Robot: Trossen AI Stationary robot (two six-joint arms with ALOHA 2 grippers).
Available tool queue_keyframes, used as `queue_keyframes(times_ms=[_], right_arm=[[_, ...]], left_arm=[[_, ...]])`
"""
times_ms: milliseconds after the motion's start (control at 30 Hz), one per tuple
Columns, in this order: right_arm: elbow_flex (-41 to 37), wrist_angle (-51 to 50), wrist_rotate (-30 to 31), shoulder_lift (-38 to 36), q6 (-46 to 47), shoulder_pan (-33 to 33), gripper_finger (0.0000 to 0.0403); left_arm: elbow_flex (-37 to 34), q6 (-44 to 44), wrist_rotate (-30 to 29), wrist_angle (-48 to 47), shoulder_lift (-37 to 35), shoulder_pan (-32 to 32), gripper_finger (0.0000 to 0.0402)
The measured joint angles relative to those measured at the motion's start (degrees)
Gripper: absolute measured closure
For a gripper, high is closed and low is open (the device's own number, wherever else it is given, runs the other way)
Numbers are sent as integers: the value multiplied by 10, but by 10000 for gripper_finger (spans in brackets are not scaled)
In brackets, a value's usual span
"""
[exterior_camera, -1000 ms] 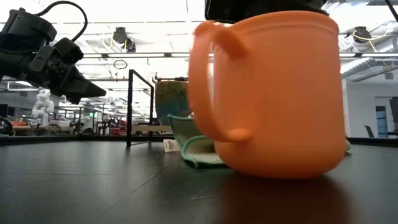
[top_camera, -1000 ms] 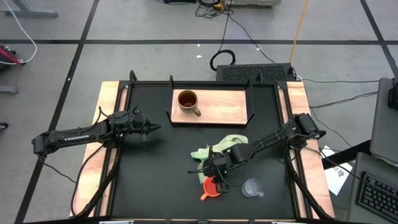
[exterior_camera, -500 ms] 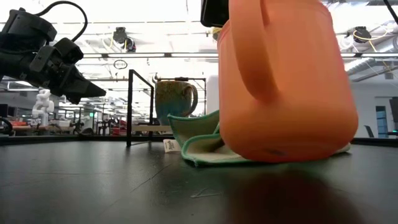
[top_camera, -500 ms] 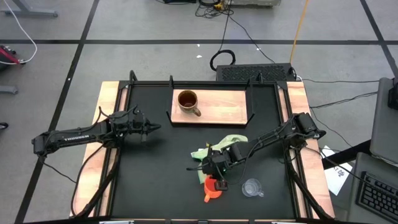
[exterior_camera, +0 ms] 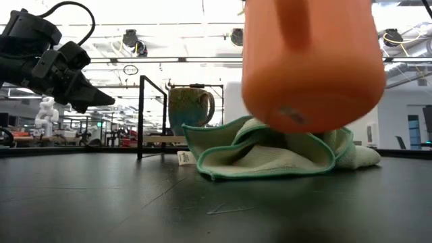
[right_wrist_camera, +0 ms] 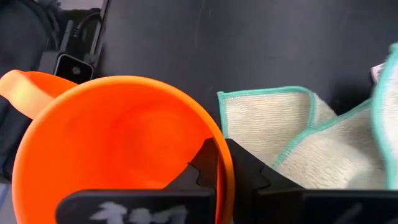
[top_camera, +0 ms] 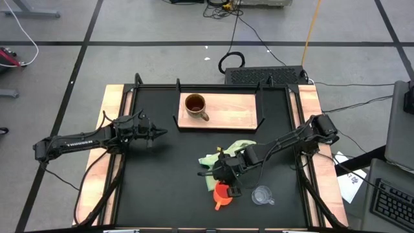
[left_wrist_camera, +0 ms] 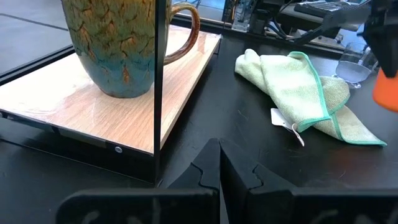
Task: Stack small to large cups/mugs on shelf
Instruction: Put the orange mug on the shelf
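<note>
The small orange cup (top_camera: 222,193) is off the table in my right gripper (top_camera: 227,179), near the table's front middle; the low view shows the cup's base (exterior_camera: 307,101) in the air above the cloth. The brown glossy mug (top_camera: 195,105) stands upright on its base at the left end of the wooden shelf (top_camera: 229,111). The clear glass cup (top_camera: 261,195) stands on the tabletop just right of the orange cup. My left gripper (top_camera: 160,133) is shut and empty, hovering left of the shelf. My right gripper (right_wrist_camera: 222,155) pinches the orange cup's rim (right_wrist_camera: 225,177) on the side away from the handle (right_wrist_camera: 22,87). One finger (right_wrist_camera: 205,167) is inside the cup and one (right_wrist_camera: 247,169) outside the wall. The fingers come from above, pointing down. The cup hangs upright, clear of the table.
A light green cloth (top_camera: 224,154) lies crumpled on the black tabletop between the shelf and the orange cup, right behind the cup in the low view (exterior_camera: 270,152). The shelf's black bracket (left_wrist_camera: 160,87) stands close before my left gripper (left_wrist_camera: 219,152).
My right gripper has gone up with the orange cup, which has risen from standing on the table to hanging clear above it. The cup has turned about, its handle swinging from the low view's left toward the table's near edge.
</note>
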Motion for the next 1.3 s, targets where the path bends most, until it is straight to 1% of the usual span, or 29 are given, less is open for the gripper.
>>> queue_keyframes(times_ms=[133,300,467,600,800,1033,1167,1300], right_arm=[[0,-18,39,-23,-27,1,400],[0,-10,82,-53,-49,1,400],[0,9,107,-71,-75,3,400],[-7,48,111,-77,-101,6,400],[-87,160,113,-114,-117,6,401],[-218,310,114,-201,-106,1,399],[-270,352,113,-255,-101,-4,400],[-294,352,116,-291,-99,-9,400]], left_arm=[[0,0,0,-1,0,0,398],[0,0,0,-1,0,0,398],[0,0,0,-1,0,0,398],[0,2,0,-1,0,0,398],[0,2,0,-1,0,0,398],[0,2,0,1,0,0,398],[0,2,0,4,0,0,398],[0,1,0,4,0,0,398]])
